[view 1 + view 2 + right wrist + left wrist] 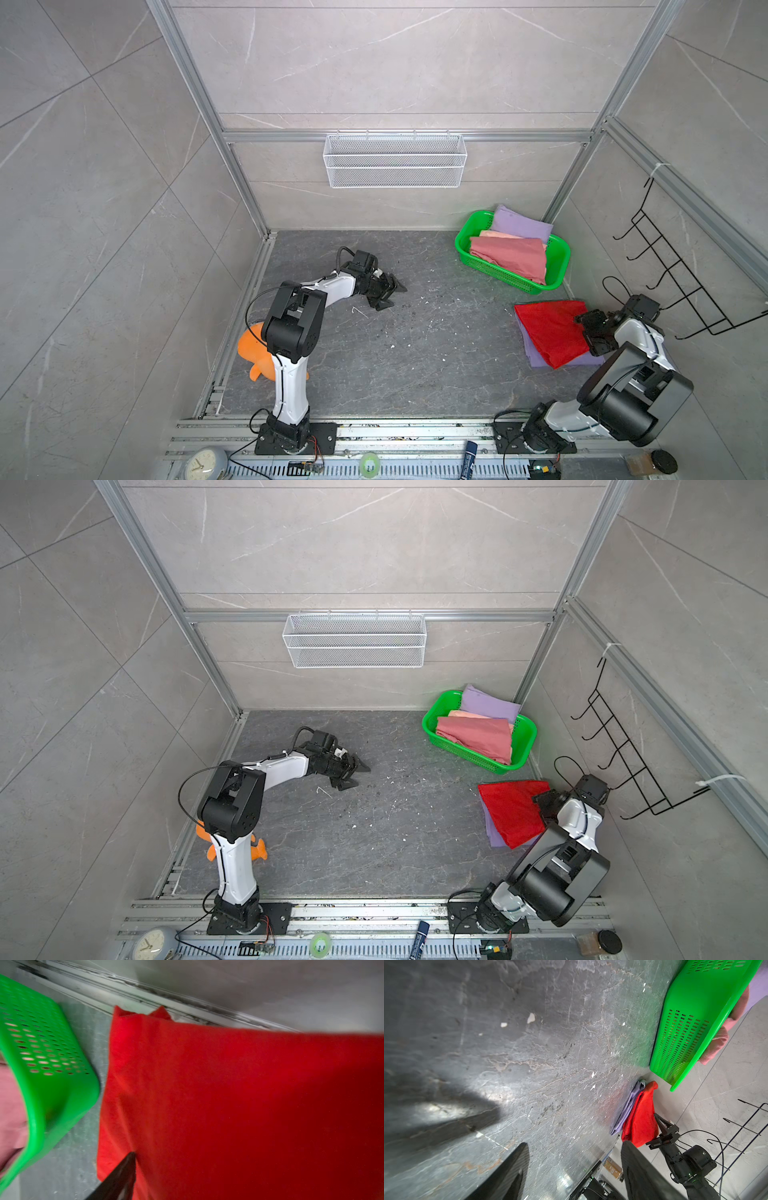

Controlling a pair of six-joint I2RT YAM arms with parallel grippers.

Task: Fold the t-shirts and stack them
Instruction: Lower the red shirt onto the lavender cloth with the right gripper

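"What stands around you?"

"Pale grey marbled walls (395, 62) on three sides of me, held in a silver metal frame (270, 136). A white wire basket (395, 166) hangs from the frame at the back; a black wire hook rack (681, 266) hangs on the wall to my right."

"And under you?"

"My worktop (436, 353): dark grey stone, veined, flecked with white chips. Light glares off it in patches. A clock (203, 463) lies near its front edge."

A bright red t-shirt (548, 332) on a lavender t-shirt (534, 359), a dusty rose shirt (511, 257), pale peach shirt (496, 235) and lavender shirt (519, 224) in a green slotted basket (505, 279), an orange toy (249, 353), a dark grey veined floor (415, 353)
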